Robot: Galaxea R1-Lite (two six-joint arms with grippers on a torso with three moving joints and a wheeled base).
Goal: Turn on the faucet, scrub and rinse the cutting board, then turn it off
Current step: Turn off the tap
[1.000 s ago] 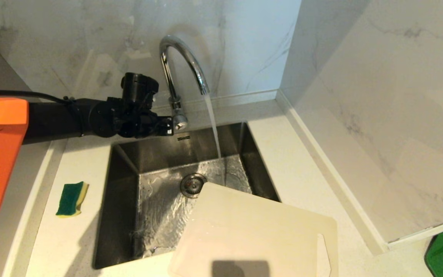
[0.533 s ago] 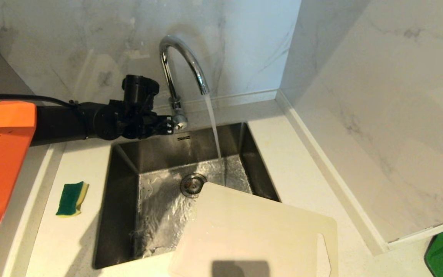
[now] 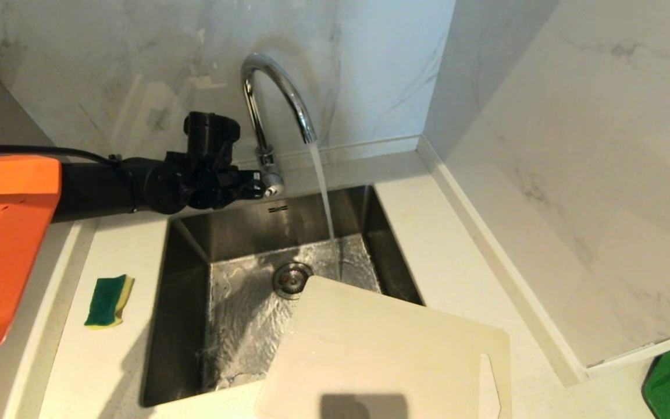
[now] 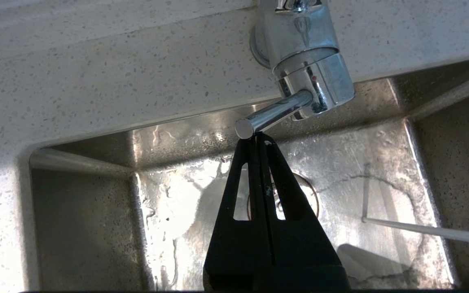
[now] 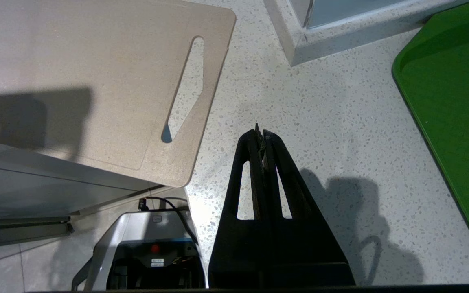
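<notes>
Closed tight, with its two black fingers pressed flat together and nothing between them, the left end effector (image 4: 259,136) sits with its tip against the rounded end of the faucet's side lever (image 4: 273,114), which suggests it is being used as a blunt pusher rather than a clamp. Taking the sink (image 3: 195,244) as the landmark: the pale speckled desk (image 3: 445,250) surrounds it on every side, and the cutting board (image 3: 393,355) lies flat across the sink's near right corner, one corner jutting out over the basin and the slot-handle end resting on the desk. That placement looks like a waiting position, near the stream but not under it. The faucet (image 3: 277,99) rises from the desk behind the sink's back rim, its arched spout pouring a steady stream (image 3: 324,198) that lands just right of the drain (image 3: 292,279), so the turning-on step appears done and scrubbing not yet begun. A green and yellow sponge (image 3: 108,301) lies on the desk left of the sink, well apart from the board. The left arm reaches in level from the left along the sink's back rim, wrist straight and pointing at the lever. The right end effector (image 5: 261,134), likewise pressed shut and empty, hangs idle above the desk right of the sink, just beside the board's handle end.
</notes>
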